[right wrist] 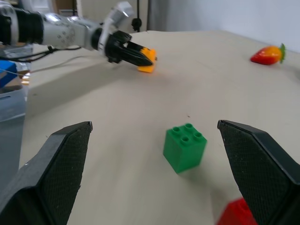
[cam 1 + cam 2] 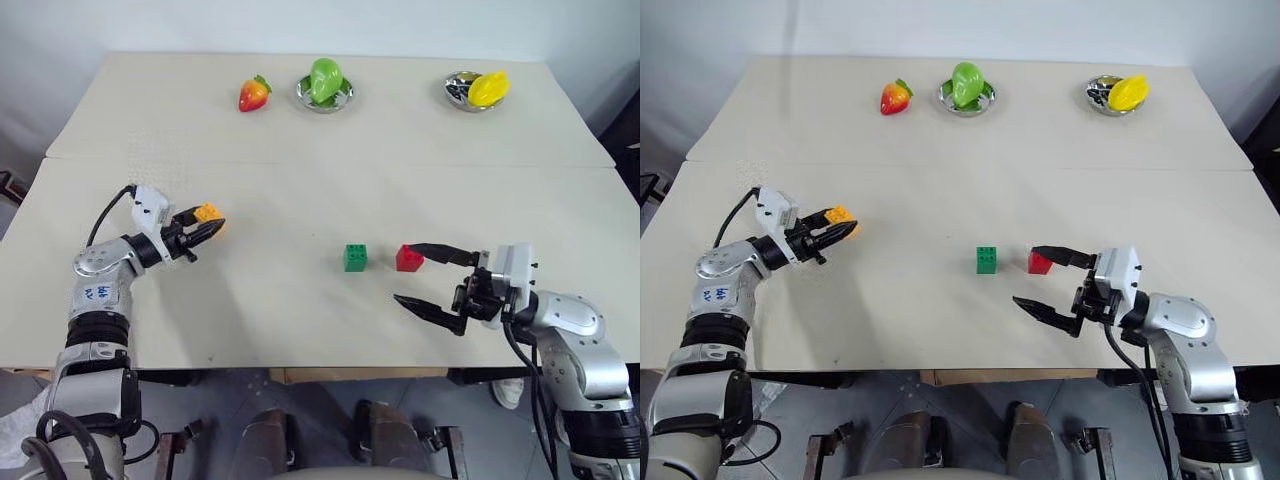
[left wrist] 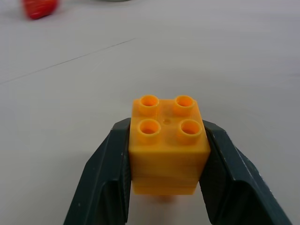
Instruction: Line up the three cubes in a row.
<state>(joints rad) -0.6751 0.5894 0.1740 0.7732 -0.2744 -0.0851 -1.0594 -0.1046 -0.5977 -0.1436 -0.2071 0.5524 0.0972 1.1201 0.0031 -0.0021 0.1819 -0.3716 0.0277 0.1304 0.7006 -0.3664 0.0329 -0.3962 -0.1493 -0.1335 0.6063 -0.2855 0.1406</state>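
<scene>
Bright, even overhead light falls on the pale desk (image 2: 300, 190), throwing only soft, faint shadows, with glare on the metal bowls (image 2: 325, 95), while the strawberry (image 3: 40, 8) blurs out of focus.

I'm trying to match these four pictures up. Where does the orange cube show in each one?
Left eye view: orange cube, left of centre, in the left tool.
Right eye view: left of centre.
Left wrist view: centre, between two fingers.
Right wrist view: upper middle.
Shared landmark: strawberry.
</scene>
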